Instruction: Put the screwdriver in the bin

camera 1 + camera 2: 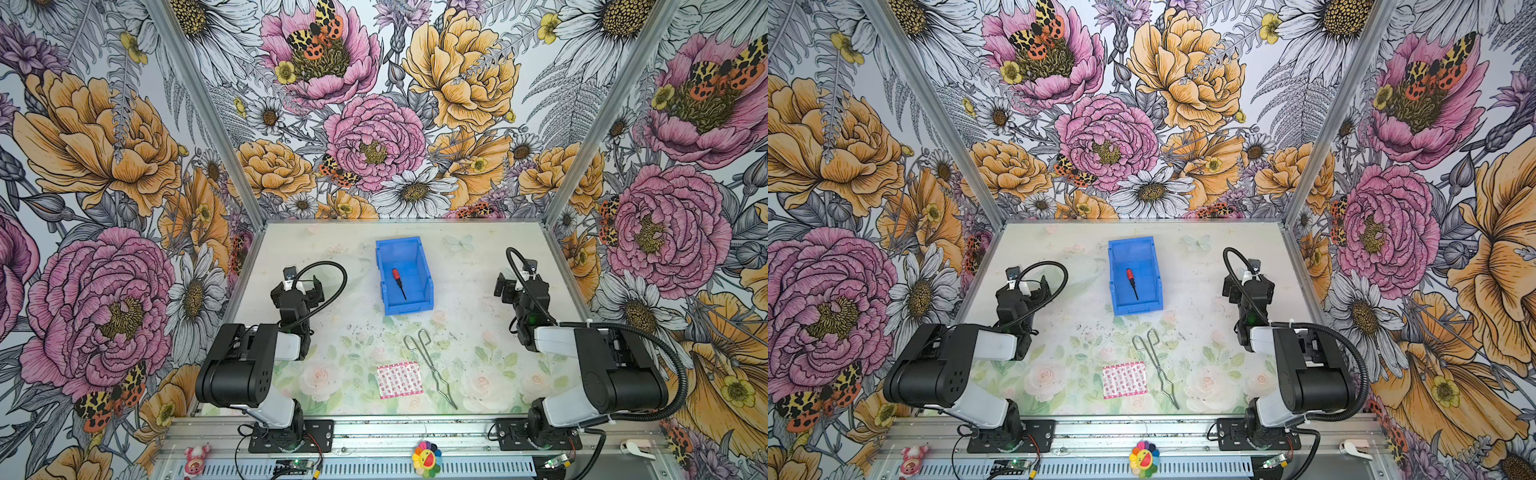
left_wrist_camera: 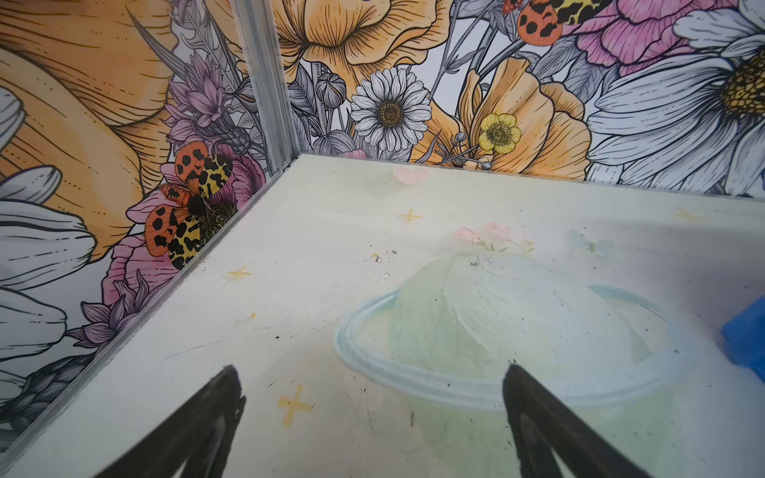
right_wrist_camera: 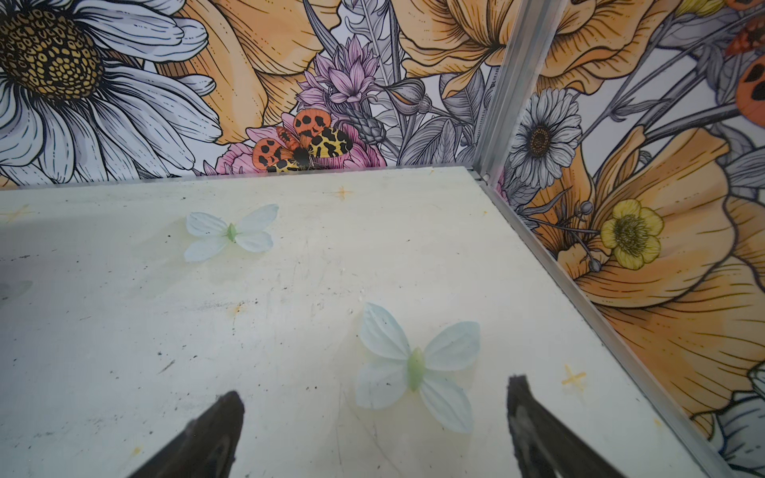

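Both tools gape wide and empty: the left tool [image 2: 371, 368] at nine o'clock of the bin [image 1: 382, 274], the right tool [image 3: 374, 387] at three. The screwdriver [image 1: 398, 282] lies inside it, so I'd judge the placing done and simply hold clear of the walls.

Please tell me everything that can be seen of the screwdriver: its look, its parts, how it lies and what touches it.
The screwdriver is small and slim, with a red handle that looks like plastic, a black collar and a thin dark shaft. It lies flat and diagonal on the floor of the blue bin, with its handle toward the back wall and its tip toward the lowered front lip. In both top views it is clear of the walls and nothing holds it. The tip's shape is too small to tell.
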